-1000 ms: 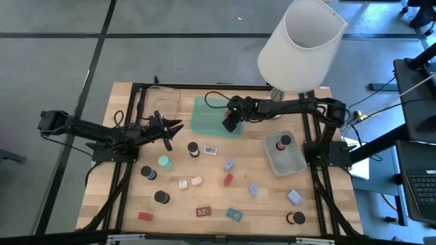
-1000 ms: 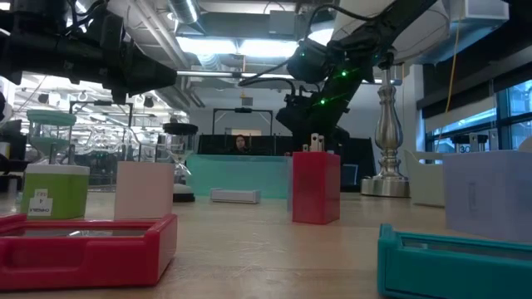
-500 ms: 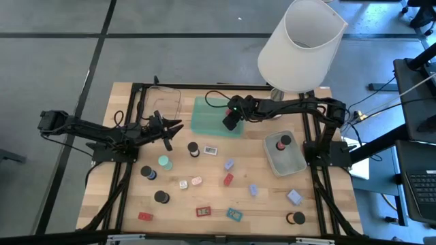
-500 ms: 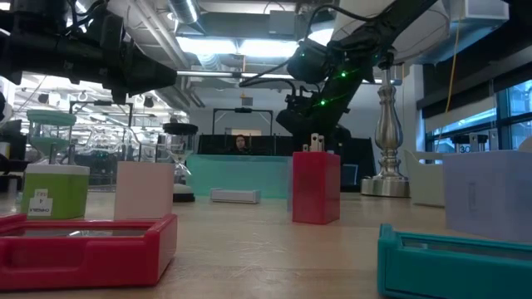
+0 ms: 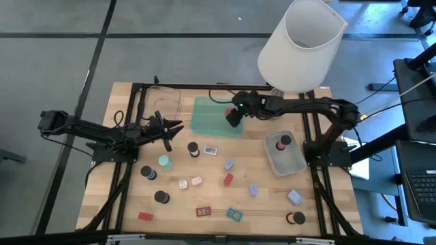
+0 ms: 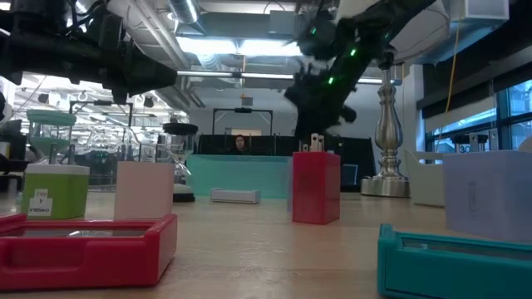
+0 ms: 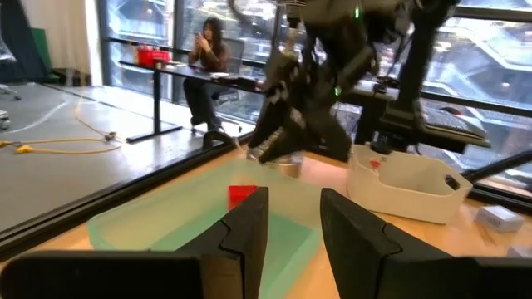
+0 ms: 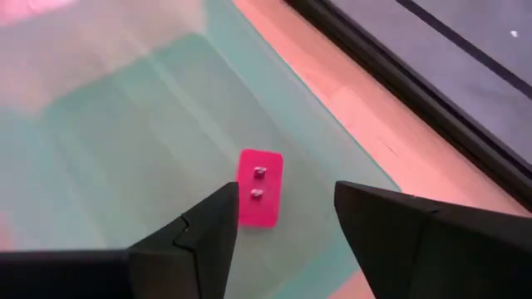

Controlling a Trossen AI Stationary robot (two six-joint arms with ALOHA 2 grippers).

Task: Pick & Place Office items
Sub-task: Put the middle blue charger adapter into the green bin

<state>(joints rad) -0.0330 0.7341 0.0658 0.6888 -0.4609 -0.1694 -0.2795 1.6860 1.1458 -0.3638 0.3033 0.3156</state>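
My right gripper [image 5: 234, 118] hangs open above the green tray [image 5: 208, 119]. A red block with two metal prongs [image 8: 260, 188] lies flat on the tray floor below its spread fingers. My left gripper [image 5: 171, 131] is open in the air near the clear tray [image 5: 162, 102], pointing toward the green tray. Its wrist view shows the same red block [image 7: 241, 195]. On the wood lie the other items: black caps [image 5: 193, 148], a mint-green piece [image 5: 165, 162], lavender blocks [image 5: 229, 165], another red block [image 5: 228, 180], white-pink blocks [image 5: 197, 181], and flat red [image 5: 204, 211] and teal [image 5: 235, 214] rectangles.
A grey tray [image 5: 289, 163] on the table's right holds a red and a black piece. The big white-shaded lamp [image 5: 300, 44] stands at the far right corner, over the right arm. Black frame rails run along both sides. A person sits at a desk in the room beyond.
My right gripper has risen from low in the green tray and drawn a little toward the table's far edge. The red block now shows lying in the tray below it. The left arm has kept still.
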